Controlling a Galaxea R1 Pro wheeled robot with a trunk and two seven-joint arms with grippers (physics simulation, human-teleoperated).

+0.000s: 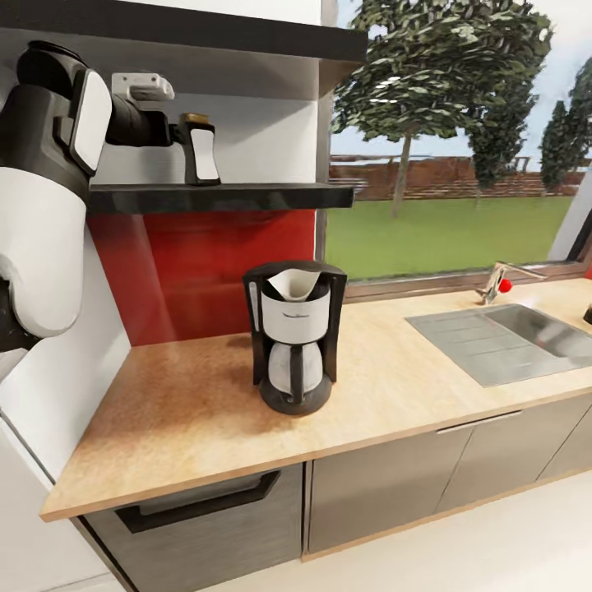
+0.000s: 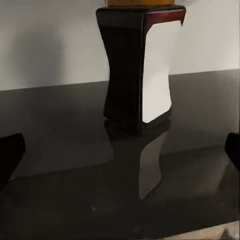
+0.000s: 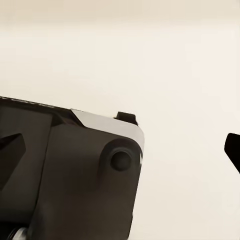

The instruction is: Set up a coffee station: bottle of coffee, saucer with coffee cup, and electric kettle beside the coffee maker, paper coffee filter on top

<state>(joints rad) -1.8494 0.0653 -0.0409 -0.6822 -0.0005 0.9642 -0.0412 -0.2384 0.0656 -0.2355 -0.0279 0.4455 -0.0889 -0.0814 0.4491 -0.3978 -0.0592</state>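
The bottle of coffee, dark brown with a white label and tan cap, stands upright on the kitchen shelf. My left gripper is raised to shelf height just left of it. In the left wrist view the bottle stands ahead of the open left gripper, apart from both fingertips. On the kitchen countertop the black coffee maker carries the paper coffee filter on top. My right gripper is open and empty. Saucer, coffee cup and electric kettle are out of view.
A steel sink with a faucet is set into the counter at the right, under a window. A second dark board hangs above the shelf. The red backsplash lies behind the machine. Dark cabinet fronts run below.
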